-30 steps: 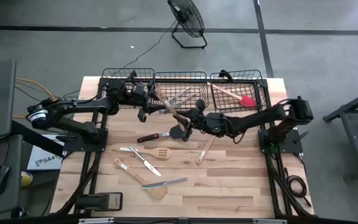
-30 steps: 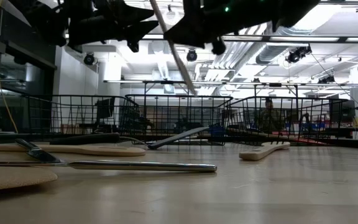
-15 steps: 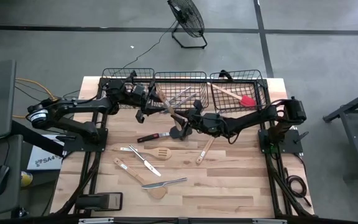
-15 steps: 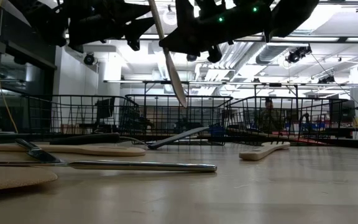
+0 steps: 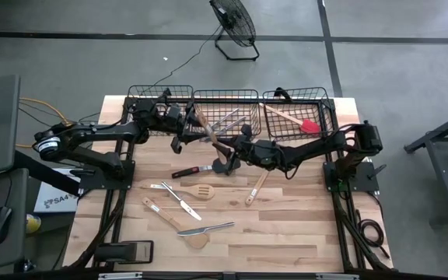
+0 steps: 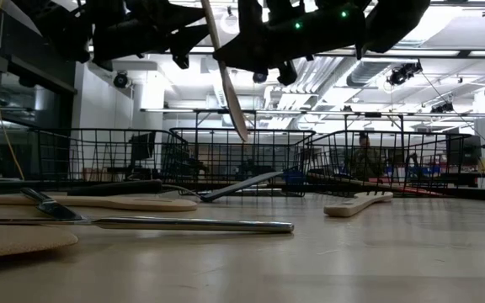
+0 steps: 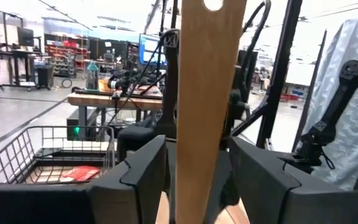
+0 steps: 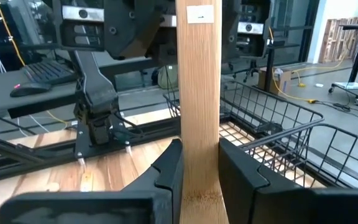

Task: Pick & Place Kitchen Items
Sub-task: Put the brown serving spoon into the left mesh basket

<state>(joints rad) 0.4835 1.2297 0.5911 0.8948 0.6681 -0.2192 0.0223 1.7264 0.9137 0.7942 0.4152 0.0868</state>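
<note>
Wooden spatula (image 5: pixel 211 134) is hanging in the air just in front of the middle wire basket (image 5: pixel 225 96), and you are seeing the right gripper (image 5: pixel 225 148) clamping its handle and the left gripper part open around it.

A lab or workshop: bare concrete floor (image 5: pixel 68 62), exposed ceiling pipes (image 6: pixel 226 97), and cluttered workbenches (image 7: pixel 114 99) behind.
</note>
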